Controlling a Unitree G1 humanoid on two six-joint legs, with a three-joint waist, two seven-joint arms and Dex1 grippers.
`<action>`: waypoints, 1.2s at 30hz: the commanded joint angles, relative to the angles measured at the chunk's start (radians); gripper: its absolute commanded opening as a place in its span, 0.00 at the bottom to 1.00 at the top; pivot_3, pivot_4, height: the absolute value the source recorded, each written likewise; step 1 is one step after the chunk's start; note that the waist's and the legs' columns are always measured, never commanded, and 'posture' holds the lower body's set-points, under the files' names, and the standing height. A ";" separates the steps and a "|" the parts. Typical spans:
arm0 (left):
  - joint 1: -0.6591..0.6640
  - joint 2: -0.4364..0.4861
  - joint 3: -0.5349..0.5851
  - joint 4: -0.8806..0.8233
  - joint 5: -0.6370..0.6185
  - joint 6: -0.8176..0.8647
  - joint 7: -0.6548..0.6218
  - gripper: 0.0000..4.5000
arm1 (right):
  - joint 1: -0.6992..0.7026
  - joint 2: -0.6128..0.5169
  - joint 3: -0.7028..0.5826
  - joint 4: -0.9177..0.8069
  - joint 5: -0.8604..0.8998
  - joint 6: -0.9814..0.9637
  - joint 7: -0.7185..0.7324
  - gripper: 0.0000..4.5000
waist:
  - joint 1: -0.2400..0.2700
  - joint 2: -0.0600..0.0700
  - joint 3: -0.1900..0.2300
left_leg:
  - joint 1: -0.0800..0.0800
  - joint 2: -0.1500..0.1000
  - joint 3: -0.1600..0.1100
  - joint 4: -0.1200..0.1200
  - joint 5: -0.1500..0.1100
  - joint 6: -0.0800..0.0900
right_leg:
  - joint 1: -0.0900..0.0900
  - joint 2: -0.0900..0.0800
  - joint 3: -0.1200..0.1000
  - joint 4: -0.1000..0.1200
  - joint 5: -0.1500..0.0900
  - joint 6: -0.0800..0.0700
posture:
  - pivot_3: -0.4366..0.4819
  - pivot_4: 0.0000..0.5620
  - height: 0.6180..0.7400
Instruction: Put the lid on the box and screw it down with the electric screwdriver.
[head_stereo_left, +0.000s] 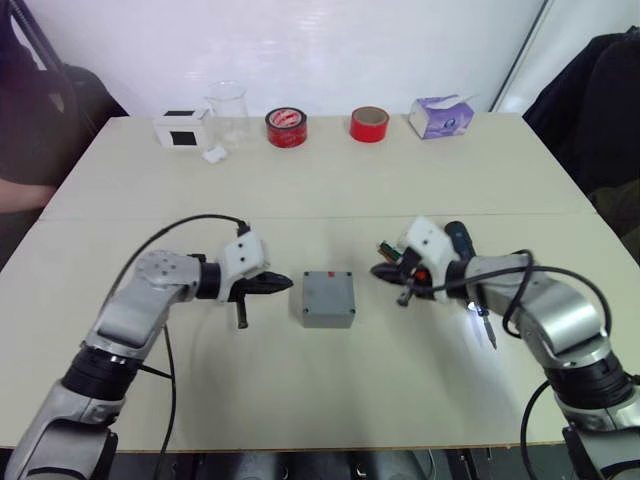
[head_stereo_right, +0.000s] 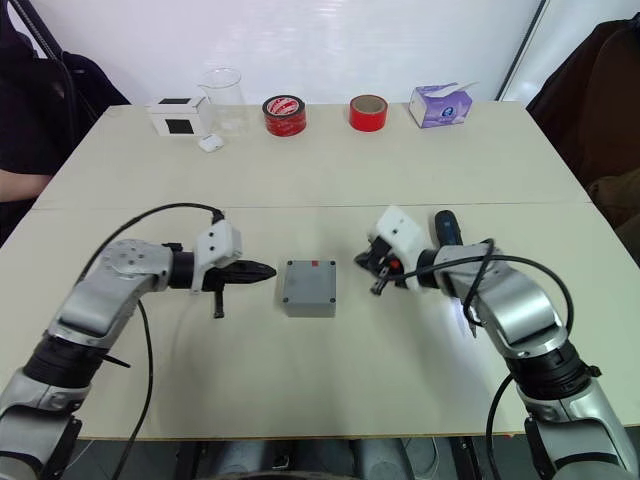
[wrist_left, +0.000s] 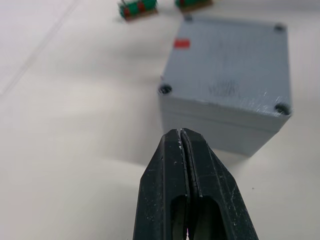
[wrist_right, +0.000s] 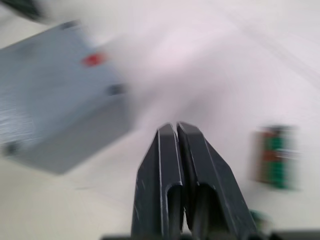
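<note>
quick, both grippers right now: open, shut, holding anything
Left gripper: shut, holding nothing, just short of the box.
Right gripper: shut, holding nothing, on the box's other side.

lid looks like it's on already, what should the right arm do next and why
Probably swing the right gripper, shut and empty, back to the electric screwdriver lying beside that forearm on the table, and open to take it. The lid sits flush on the box, corner holes exposed, and the left gripper is moving, shut, beside it.

Both arms reach inward, low and forearms level. Left gripper (head_stereo_left: 272, 285) fingers pressed together, pointing right. Right gripper (head_stereo_left: 385, 271) fingers likewise closed, pointing left.
</note>
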 joint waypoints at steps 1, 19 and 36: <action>-0.070 -0.016 0.070 -0.074 -0.082 0.042 0.030 0.00 | -0.047 0.022 -0.035 0.116 -0.043 -0.071 -0.039 0.17 | 0.002 0.000 0.000 | 0.000 0.000 0.000 0.000 0.000 0.000 | 0.000 0.000 0.000 0.000 0.000 0.000 | 0.48 0.27 1.00; -0.126 -0.044 0.041 -0.166 -0.162 0.145 0.089 0.00 | -0.137 0.129 -0.073 0.437 -0.050 -0.141 -0.027 0.62 | -0.002 0.000 0.000 | 0.000 0.000 0.001 0.001 0.001 -0.002 | 0.000 0.001 0.001 0.001 0.000 0.000 | 0.48 0.27 1.00; -0.128 -0.037 0.031 -0.174 -0.154 0.150 0.102 0.00 | -0.122 0.134 -0.057 0.449 -0.074 -0.137 -0.021 0.62 | -0.002 0.000 0.000 | 0.000 0.000 0.001 0.001 0.001 -0.002 | 0.000 0.001 0.001 0.001 0.000 0.000 | 0.48 0.27 1.00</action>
